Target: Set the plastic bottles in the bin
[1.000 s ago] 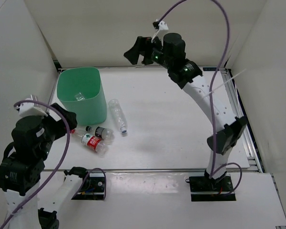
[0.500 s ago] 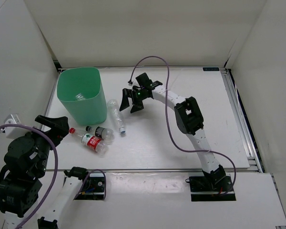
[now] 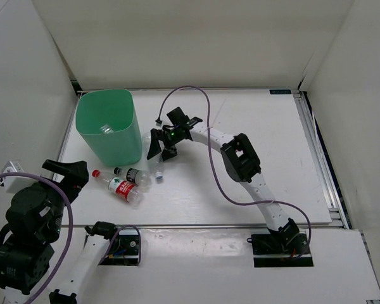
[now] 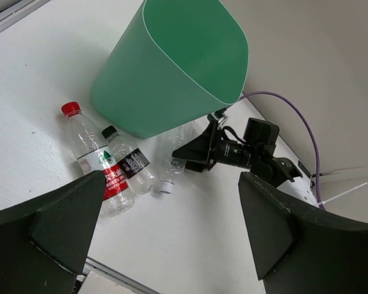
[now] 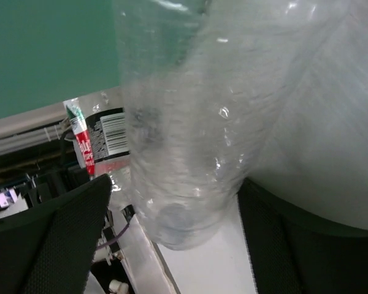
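Now the right pincer (image 3: 159,151) is down at the table (image 3: 253,120) with its fingers (image 5: 49,245) spread to either side of the plain bottle (image 5: 190,122). It straddles the bottle's body and, as far as the wrist view shows, has not yet clamped on it. That bottle lies on its side just beside the bin (image 3: 117,147), cap toward the near edge. Close by on its near-left side lie the dark-labelled bottle (image 3: 134,175) and the red-labelled bottle (image 3: 121,189), side by side and untouched. The left pincer (image 3: 68,174) hangs wide apart and empty over the near-left corner. One clear bottle (image 3: 106,128) already rests inside the bin, so I judge one of four done and three left, the first of those about to be gripped. A second ago the right arm was raised high over the far edge. Half a second ago it had dropped beside the plain bottle, and now it sits over it. The left arm has drawn back, and the bottles lie roughly where they were.
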Robot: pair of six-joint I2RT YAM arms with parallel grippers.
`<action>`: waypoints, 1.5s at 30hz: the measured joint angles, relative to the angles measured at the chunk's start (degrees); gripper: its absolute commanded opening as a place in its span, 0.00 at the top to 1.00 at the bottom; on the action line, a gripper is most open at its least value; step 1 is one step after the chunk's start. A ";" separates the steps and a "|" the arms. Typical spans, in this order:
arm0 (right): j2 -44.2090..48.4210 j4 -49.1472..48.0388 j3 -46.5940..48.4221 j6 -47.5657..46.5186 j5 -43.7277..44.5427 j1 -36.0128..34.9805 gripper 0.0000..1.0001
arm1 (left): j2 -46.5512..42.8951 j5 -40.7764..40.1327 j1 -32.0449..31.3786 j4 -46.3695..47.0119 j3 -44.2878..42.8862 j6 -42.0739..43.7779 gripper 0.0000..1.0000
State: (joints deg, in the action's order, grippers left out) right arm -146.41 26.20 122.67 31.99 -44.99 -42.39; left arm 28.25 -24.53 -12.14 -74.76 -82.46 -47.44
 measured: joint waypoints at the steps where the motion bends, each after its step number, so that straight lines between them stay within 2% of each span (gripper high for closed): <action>1: -0.15 -0.17 -0.07 0.35 0.15 -0.11 0.27 | 0.00 -0.04 0.00 -0.15 -0.13 -0.04 0.00; 2: -0.20 -0.39 -0.55 0.52 0.39 -0.20 0.45 | -0.02 -0.15 0.00 -0.26 -0.22 -0.09 0.00; 3: -0.20 -0.61 -1.31 1.01 0.37 -0.11 0.50 | 0.00 -0.20 0.00 -0.31 -0.26 -0.11 0.00; 8: 3.93 -1.88 -9.20 1.75 -0.87 1.88 0.58 | -0.15 -0.72 0.00 -0.31 -0.22 -0.22 0.00; 12: 11.04 -0.02 -17.16 0.59 2.40 5.38 0.69 | -1.42 -1.27 0.00 -0.09 1.99 -0.17 0.00; 15: 17.09 2.14 -18.38 1.09 5.99 7.56 0.74 | -2.40 -1.18 0.00 0.70 3.89 -0.24 0.00; 17: 20.61 4.37 -13.79 1.92 9.44 7.39 0.77 | -3.39 -0.72 0.00 2.01 5.86 -0.28 0.00; 19: 21.00 4.90 -3.96 2.43 13.57 5.55 0.77 | -4.31 -0.31 0.00 2.64 7.91 -0.81 0.00; 22: 21.05 2.40 12.37 3.74 23.71 0.11 0.77 | -4.61 0.24 0.00 2.56 9.70 -1.73 0.00; 24: 23.08 -2.91 15.67 4.50 29.73 -3.54 0.77 | -4.55 1.18 0.00 2.54 9.88 -1.62 0.00; 26: 24.96 -6.78 16.52 4.70 34.12 -6.99 0.74 | -4.52 1.90 0.00 2.40 9.88 -1.25 0.00; 29: 21.42 -11.69 22.97 3.76 38.16 -9.16 0.68 | -4.13 2.93 0.00 1.01 9.18 0.09 0.00; 35: 13.62 -18.47 21.55 -1.90 44.59 -9.03 0.59 | -2.51 5.29 0.00 -1.57 4.85 5.27 0.00; 37: 9.99 -19.98 21.42 -6.45 47.08 -9.44 0.49 | -1.64 6.54 0.00 -1.55 3.50 7.67 0.00; 39: 7.32 -21.29 20.79 -12.04 49.37 -10.40 0.27 | -0.85 7.72 0.00 -1.60 3.19 9.79 0.00; 40: 6.36 -22.10 20.79 -14.45 50.07 -10.97 0.06 | -0.35 8.28 0.00 -1.68 3.21 10.69 0.00; 41: 5.73 -24.02 21.03 -16.72 50.93 -11.78 0.00 | 0.20 8.83 0.00 -1.81 3.21 11.50 0.00; 45: 8.46 -24.57 19.43 -24.24 56.17 -15.23 0.00 | 2.45 10.36 0.00 -1.95 4.39 13.20 0.00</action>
State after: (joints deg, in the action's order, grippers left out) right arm -137.95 1.63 142.10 7.75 11.18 -57.63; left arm 30.70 -14.17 -12.14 -76.71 -78.06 -34.24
